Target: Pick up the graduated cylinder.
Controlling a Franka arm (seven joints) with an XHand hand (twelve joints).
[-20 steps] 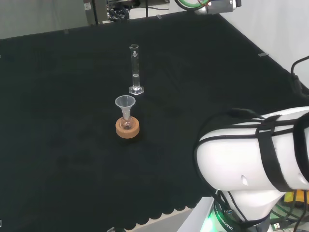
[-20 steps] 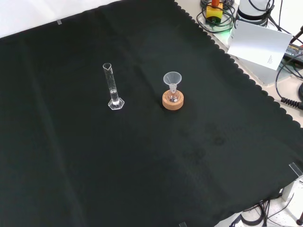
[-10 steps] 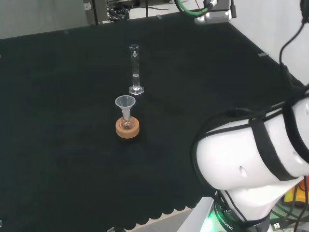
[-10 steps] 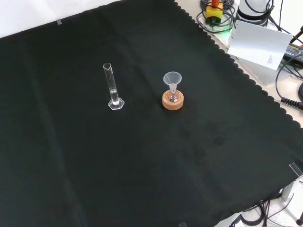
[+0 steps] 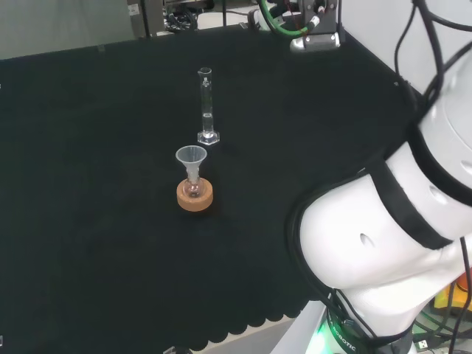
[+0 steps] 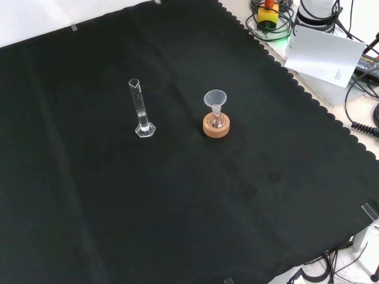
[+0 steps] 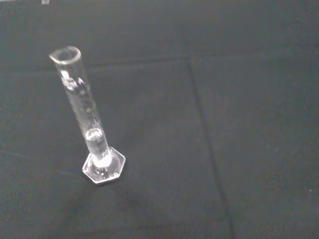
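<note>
In the head view, the arm's large white links (image 5: 383, 243) occupy the near right corner. Farther out on the counter's black cloth (image 5: 88, 221), a round cork ring stand (image 5: 195, 195) carries a small clear glass flask (image 5: 193, 188) with a clear plastic funnel (image 5: 191, 158) seated in its neck. Just beyond it stands the tall clear glass graduated cylinder (image 5: 207, 107), upright on its hexagonal foot, apart from the stand and touched by nothing. In the front view the cylinder (image 6: 140, 108) stands left of the cork stand (image 6: 215, 125). The wrist view shows the cylinder (image 7: 88, 119) close, with a little clear liquid in its lower part. The state of the fingers cannot be told.
</note>
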